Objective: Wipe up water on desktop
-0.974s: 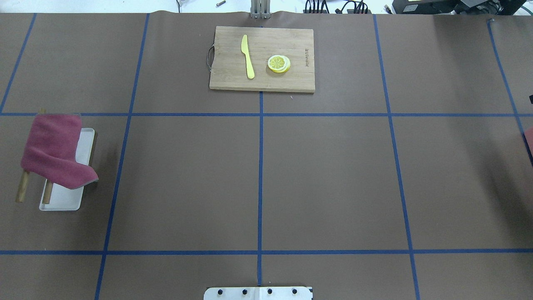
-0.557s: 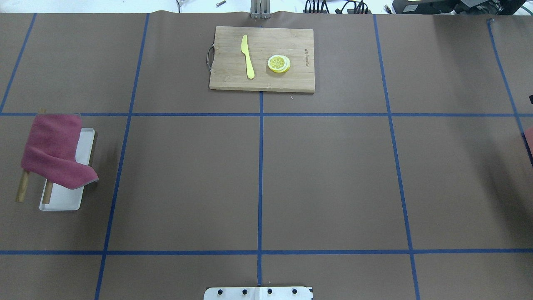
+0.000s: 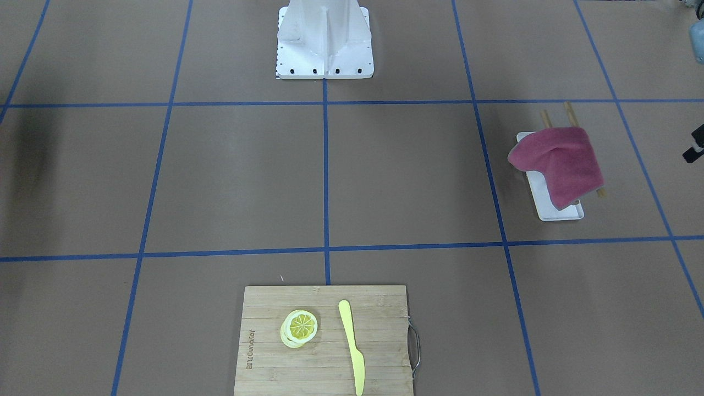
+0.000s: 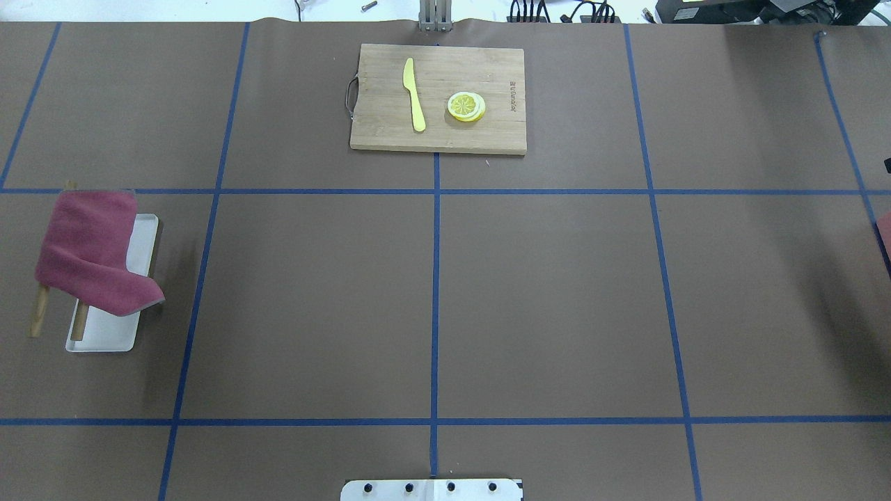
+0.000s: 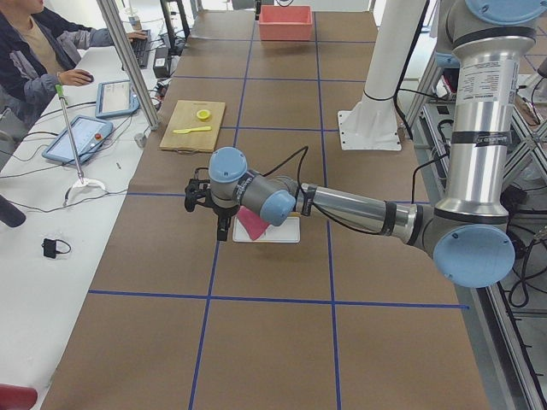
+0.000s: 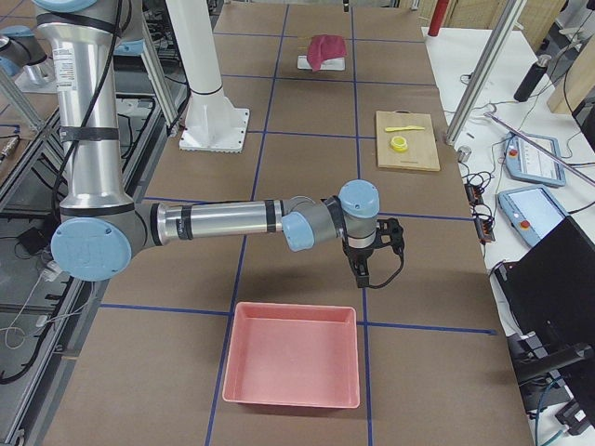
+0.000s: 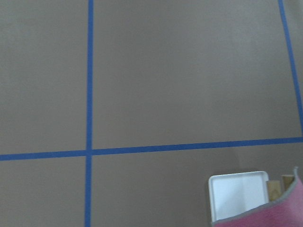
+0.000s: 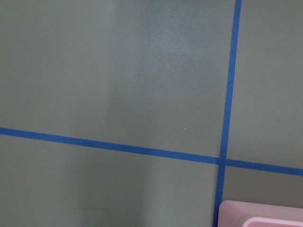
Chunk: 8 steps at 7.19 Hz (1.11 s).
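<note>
Both hang clear above the desktop [image 4: 557, 299]: my left pincer [image 5: 221, 227] near the red towel [image 4: 90, 257], right pincer [image 6: 361, 271] near the pink bin [image 6: 291, 353]; released or clenched, I cannot tell.

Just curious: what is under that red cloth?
The red cloth drapes over two wooden bars, with a white tray below. It covers the bars' middle and part of the tray.

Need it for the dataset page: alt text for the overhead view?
A brown desktop with a blue tape grid, seen from above. At its left, a red cloth hangs over a wooden rack, partly covering a white tray; at the far middle, a board carries a yellow knife and lemon slices. No water is discernible.
</note>
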Motion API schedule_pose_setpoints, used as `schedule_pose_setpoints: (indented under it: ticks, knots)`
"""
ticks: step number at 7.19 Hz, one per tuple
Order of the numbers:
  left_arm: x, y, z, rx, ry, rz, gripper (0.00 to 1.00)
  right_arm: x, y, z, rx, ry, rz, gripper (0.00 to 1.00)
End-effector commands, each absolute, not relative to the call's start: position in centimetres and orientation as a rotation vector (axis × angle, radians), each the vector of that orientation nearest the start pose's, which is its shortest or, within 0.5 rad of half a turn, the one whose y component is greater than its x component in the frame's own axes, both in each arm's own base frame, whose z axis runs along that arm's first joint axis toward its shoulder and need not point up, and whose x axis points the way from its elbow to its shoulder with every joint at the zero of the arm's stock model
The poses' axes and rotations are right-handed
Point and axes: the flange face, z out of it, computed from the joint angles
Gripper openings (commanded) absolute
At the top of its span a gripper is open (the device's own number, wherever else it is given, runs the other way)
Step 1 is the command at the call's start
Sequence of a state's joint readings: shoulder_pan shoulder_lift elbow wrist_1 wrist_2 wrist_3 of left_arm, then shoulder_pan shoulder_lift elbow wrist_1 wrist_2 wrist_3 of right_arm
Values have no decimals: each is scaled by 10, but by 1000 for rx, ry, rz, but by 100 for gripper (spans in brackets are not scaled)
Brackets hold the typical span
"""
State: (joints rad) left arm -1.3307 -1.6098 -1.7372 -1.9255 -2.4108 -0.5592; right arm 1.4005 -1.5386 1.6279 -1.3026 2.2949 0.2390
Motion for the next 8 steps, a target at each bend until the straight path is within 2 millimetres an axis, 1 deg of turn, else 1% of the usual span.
schedule_pose_setpoints:
  ticks: [1,2,3,4,5,6,7,8]
  knots:
    - [113,-527,486,118,987,-73,97,-23,-528,586,190,-771,-62,100]
    - [133,-523,482,100,997,-37,92,-23,-528,586,190,-771,-62,100]
    - [142,-515,478,95,1000,-17,88,-22,-528,587,189,-771,-62,100]
    - [145,-513,479,84,1000,-18,84,-22,-528,587,189,-771,-62,100]
    - [146,-500,490,59,993,-23,77,-22,-527,587,188,-771,-61,100]
    - [145,-493,499,44,986,-26,76,-22,-527,588,186,-770,-61,100]
    - [140,-481,507,35,976,-33,75,-22,-526,588,186,-770,-61,100]
    - [138,-476,504,36,982,-30,74,-22,-526,588,186,-772,-59,100]
